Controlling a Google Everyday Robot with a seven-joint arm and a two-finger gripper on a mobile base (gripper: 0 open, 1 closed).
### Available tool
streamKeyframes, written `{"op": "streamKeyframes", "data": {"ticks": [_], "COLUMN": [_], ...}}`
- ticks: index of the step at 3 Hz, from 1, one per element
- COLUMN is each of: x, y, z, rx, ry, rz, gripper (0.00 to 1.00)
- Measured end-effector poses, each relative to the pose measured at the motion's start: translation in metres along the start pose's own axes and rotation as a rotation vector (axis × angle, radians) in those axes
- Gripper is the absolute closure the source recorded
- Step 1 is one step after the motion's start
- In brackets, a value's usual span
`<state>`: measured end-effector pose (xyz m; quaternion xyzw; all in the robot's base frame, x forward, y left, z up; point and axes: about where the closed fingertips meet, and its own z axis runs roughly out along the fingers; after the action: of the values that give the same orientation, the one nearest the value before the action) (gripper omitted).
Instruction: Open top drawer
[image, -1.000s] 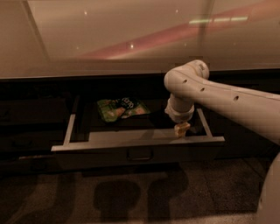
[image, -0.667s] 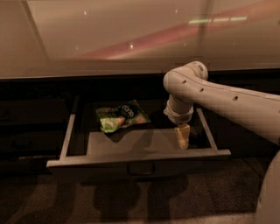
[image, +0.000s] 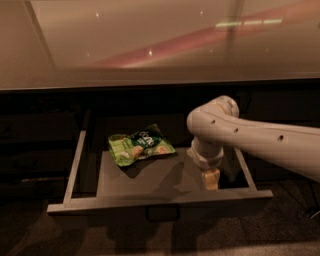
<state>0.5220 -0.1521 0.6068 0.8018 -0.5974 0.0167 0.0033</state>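
The top drawer (image: 75, 165) stands pulled far out below the counter, its pale-rimmed sides and grey inner floor showing. Its front edge runs along the bottom with a small central loop handle (image: 162, 214) under it. My gripper (image: 210, 179) hangs from the white arm at the right, inside the drawer just behind the front edge, right of the handle. A green snack bag (image: 140, 146) lies on the drawer floor at the back left, apart from the gripper.
A glossy beige countertop (image: 150, 45) overhangs the drawer. Dark cabinet fronts (image: 35, 130) flank the drawer left and right. My white arm (image: 265, 145) crosses from the right edge. Speckled floor (image: 75, 240) lies below.
The drawer has slid further out toward the camera, showing more of its floor and the whole snack bag. My gripper has moved down and forward with the front edge.
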Motion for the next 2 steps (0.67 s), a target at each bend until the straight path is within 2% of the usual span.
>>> {"op": "streamKeyframes", "data": {"ticks": [1,2], "x": [-0.002,0.004], "y": [0.053,0.096], "z": [0.019,0.034], "rx": [-0.063,-0.119], "ry": [0.003,0.022], "rz": [0.025,0.067], "gripper": [0.00,0.00]}}
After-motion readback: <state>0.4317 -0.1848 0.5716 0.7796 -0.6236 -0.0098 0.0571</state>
